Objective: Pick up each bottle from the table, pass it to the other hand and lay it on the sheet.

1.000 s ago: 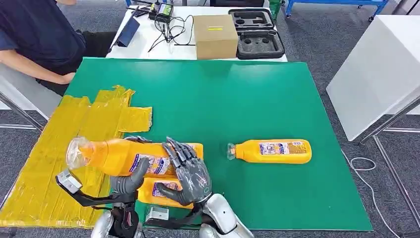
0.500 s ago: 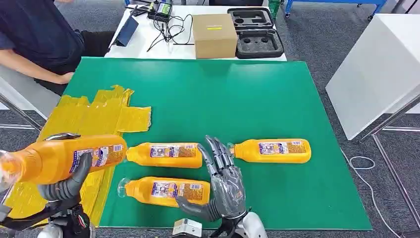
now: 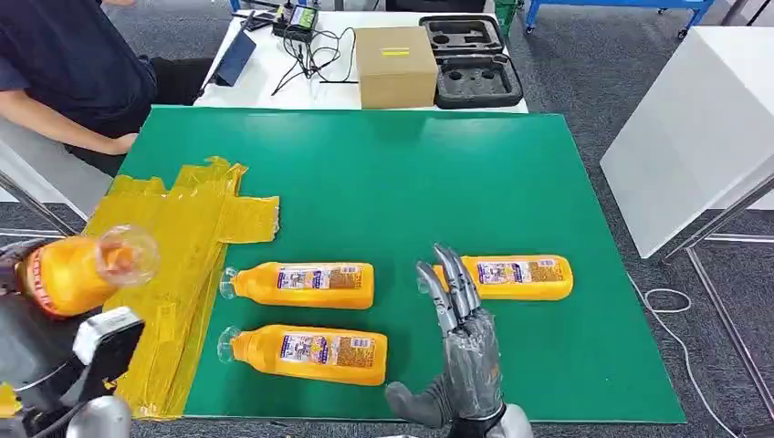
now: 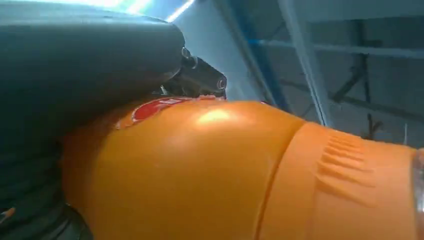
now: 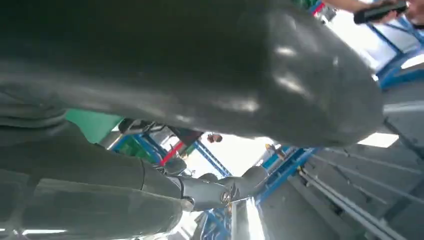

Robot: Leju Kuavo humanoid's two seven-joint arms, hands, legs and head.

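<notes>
My left hand point(image 4: 80, 55) grips an orange bottle point(image 3: 68, 274) at the far left, held above the front of the yellow sheet point(image 3: 173, 228). Its clear cap point(image 3: 126, 255) points up towards the head camera. In the left wrist view the bottle's orange body point(image 4: 210, 170) lies close under the thumb. My right hand point(image 3: 467, 351) stands open near the green mat's front edge, fingers up, holding nothing. Its fingertips partly hide the cap end of a third bottle point(image 3: 511, 276). Two more bottles point(image 3: 306, 285) point(image 3: 310, 351) lie side by side on the mat point(image 3: 411, 182).
A person in a dark shirt point(image 3: 64, 64) sits at the mat's far left corner, an arm resting by the sheet. Behind the mat a white table holds a cardboard box point(image 3: 395, 66), a black foam case point(image 3: 470, 59) and cables. A white table point(image 3: 694, 137) stands to the right.
My left hand has swung the bottle out to the left and turned its cap towards the camera. My right hand has let go and moved right, open.
</notes>
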